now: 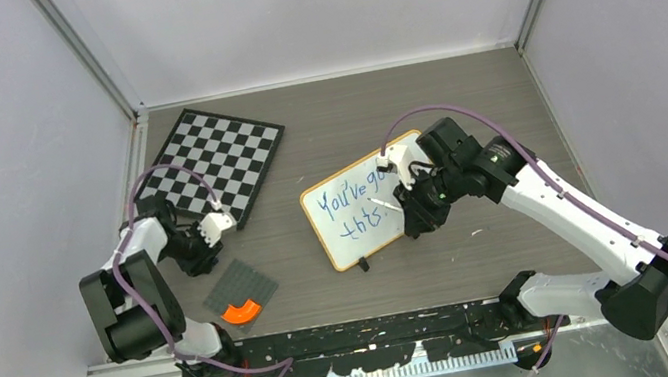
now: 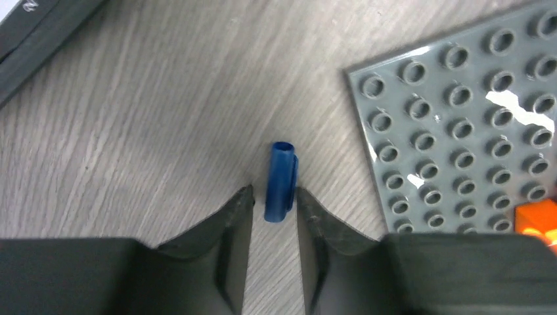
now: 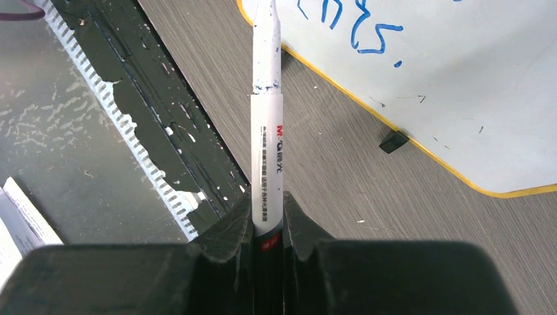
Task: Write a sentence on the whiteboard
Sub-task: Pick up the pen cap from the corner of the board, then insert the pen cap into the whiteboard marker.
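Note:
The whiteboard (image 1: 354, 211) lies flat at mid-table, its yellow-orange frame around blue handwriting in two lines. In the right wrist view the whiteboard (image 3: 460, 98) fills the upper right, with two black clip feet (image 3: 393, 141) on its edge. My right gripper (image 3: 268, 209) is shut on a white marker (image 3: 266, 131), whose tip runs out of the top of that view. From above, the right gripper (image 1: 408, 211) holds the marker (image 1: 383, 204) over the board's right part. My left gripper (image 2: 274, 191) is open, low over the table, with a blue pen cap (image 2: 281, 180) between its fingertips. A narrow gap shows beside the left finger.
A black-and-white chessboard (image 1: 219, 161) lies at the back left. A grey studded baseplate (image 1: 241, 289) with an orange piece (image 1: 241, 311) sits near the left gripper (image 1: 204, 258). The baseplate (image 2: 460, 131) is just right of the cap. A black toothed rail (image 3: 164, 164) runs along the near edge.

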Controlling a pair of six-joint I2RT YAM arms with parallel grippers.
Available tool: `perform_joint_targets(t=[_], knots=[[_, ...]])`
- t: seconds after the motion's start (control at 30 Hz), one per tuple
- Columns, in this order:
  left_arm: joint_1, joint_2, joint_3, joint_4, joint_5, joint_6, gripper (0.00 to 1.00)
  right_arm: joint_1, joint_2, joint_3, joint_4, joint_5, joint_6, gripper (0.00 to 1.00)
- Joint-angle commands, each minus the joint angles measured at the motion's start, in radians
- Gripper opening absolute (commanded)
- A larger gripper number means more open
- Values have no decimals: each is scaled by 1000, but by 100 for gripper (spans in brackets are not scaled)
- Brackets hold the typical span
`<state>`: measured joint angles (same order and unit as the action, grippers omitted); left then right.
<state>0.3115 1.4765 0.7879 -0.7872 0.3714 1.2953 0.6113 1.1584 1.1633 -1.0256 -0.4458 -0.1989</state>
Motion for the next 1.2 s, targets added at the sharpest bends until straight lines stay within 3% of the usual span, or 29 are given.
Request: perform_joint_targets(t=[0.0,0.27,0.47,0.7,0.87,1.0,1.17], knots=[[13,60,-10,96,23,-4,27,-4,9,35,25,5,27,0],[11,9,64,-41,129,7,2,-5,22,42,46,-3,46,0],[-92,-147,184,-252,170,-33,0,-6,38,80,48,-60,66,0],[-472,-341,409,-385,132,-198,0,-8,49,102,41,-200,91,0],[-699,-264,682,-521,110,-297,0,-7,55,103,25,-307,95,0],[-946,-275,738,-495,-48,-287,0,-8,76,104,18,-402,108,0],[-1126,-240,790,-443,-175,-316,0,-7,80,84,26,-473,112,0]])
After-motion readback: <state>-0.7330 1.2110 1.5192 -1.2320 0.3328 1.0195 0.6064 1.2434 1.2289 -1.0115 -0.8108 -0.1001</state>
